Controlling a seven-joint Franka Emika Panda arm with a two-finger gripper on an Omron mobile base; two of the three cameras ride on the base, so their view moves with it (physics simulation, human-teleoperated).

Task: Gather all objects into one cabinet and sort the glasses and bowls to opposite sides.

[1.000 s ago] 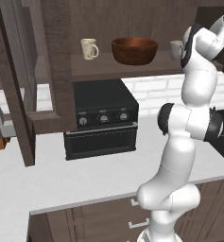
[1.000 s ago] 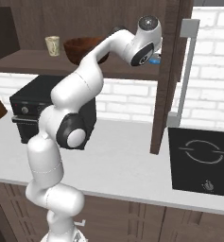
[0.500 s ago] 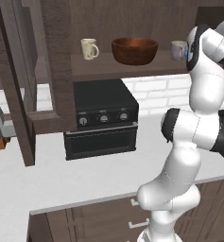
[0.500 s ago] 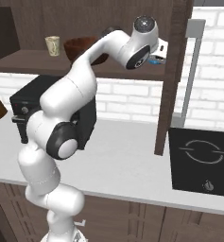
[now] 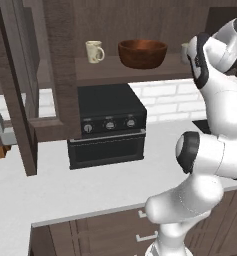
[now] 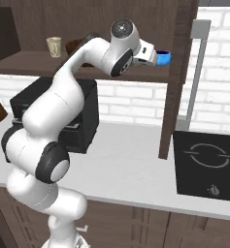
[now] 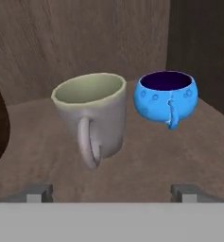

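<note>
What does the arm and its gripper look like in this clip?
A glossy white arm of rounded, tubular links with dark grey to black joint caps and rings. The hand is white and boxy. The gripper ends in two small grey finger tips. No cables or markings are visible.

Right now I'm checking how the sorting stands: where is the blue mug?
In the hand view the blue mug stands on the cabinet shelf, just right of the grey-green mug, near the dark side wall.
</note>
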